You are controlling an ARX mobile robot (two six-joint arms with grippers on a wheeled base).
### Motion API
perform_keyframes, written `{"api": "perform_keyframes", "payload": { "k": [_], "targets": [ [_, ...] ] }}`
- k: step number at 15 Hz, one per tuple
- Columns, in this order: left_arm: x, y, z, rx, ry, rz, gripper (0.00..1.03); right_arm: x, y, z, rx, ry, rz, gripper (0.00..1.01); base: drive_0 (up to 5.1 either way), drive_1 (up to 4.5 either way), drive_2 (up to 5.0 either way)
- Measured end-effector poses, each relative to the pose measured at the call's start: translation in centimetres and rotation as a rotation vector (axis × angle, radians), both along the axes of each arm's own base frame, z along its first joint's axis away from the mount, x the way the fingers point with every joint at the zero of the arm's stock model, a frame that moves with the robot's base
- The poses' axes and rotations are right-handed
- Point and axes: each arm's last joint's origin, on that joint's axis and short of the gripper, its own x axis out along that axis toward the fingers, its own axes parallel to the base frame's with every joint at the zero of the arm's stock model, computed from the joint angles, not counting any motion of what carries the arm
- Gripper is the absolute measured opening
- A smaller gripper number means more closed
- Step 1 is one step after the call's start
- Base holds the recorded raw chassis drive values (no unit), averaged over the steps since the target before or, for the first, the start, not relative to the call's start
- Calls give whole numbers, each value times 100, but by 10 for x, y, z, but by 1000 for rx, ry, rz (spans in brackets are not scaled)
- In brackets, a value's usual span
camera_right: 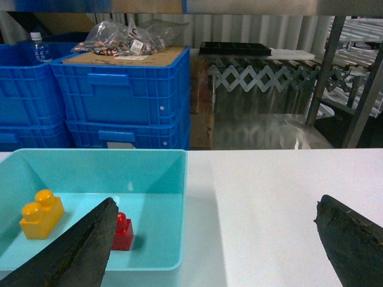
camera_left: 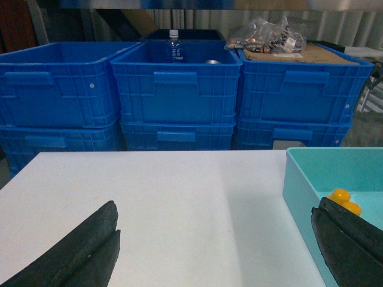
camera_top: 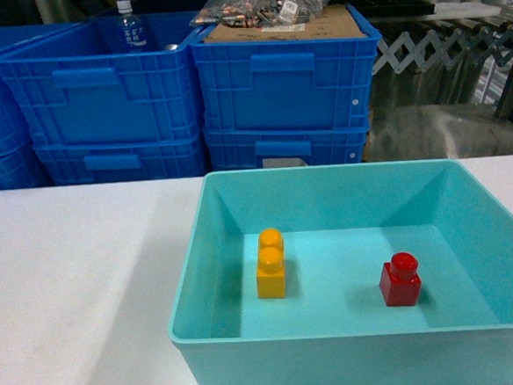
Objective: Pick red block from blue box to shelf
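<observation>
While nothing has been grasped yet, the job sits at its very start: the red block (camera_top: 400, 280) rests on the floor of the blue box (camera_top: 190, 276), toward its right side, well apart from the yellow two-stud brick (camera_top: 270, 263). Both sets of jaws stand wide apart and empty; the right gripper (camera_right: 215, 245) hangs just beside the box's right wall, the left gripper (camera_left: 215, 248) over the bare white table (camera_top: 78, 284). By my reckoning the right arm must reach left and down, straddling the block. It is small, glossy, hard plastic, with a single round stud; the box walls are smooth and sloping.
</observation>
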Motion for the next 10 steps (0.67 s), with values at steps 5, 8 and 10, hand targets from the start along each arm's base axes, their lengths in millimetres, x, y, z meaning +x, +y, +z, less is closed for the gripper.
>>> {"api": "perform_keyframes", "payload": {
  "k": [5,8,10],
  "targets": [
    [0,0,0,0,0,0,98,0,0,0,0,0,0,98,0,0,0],
    [0,0,0,0,0,0,98,0,0,0,0,0,0,98,0,0,0],
    [0,0,0,0,0,0,98,0,0,0,0,0,0,98,0,0,0]
  ]
}}
